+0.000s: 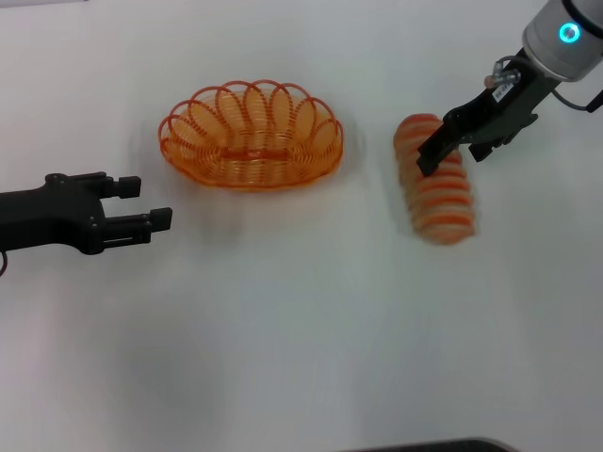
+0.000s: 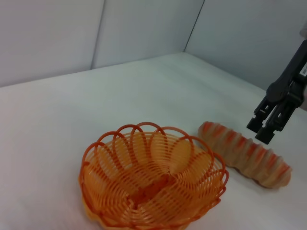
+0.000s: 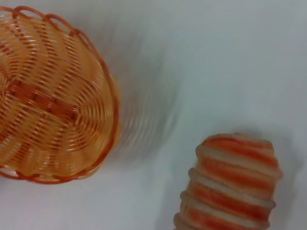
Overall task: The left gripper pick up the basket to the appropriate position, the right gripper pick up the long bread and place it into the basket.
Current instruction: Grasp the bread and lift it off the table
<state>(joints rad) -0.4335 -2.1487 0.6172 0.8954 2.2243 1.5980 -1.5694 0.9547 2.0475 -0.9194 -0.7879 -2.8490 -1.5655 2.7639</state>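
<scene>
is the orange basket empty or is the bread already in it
Empty. The basket shows only bare wire inside; the long bread lies on the table beside it.

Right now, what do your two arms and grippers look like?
Both are black. The left gripper has two straight blocky fingers on a plain black arm. The right gripper also has two black fingers, with a small white label, a silver-grey arm segment and a glowing turquoise ring.
</scene>
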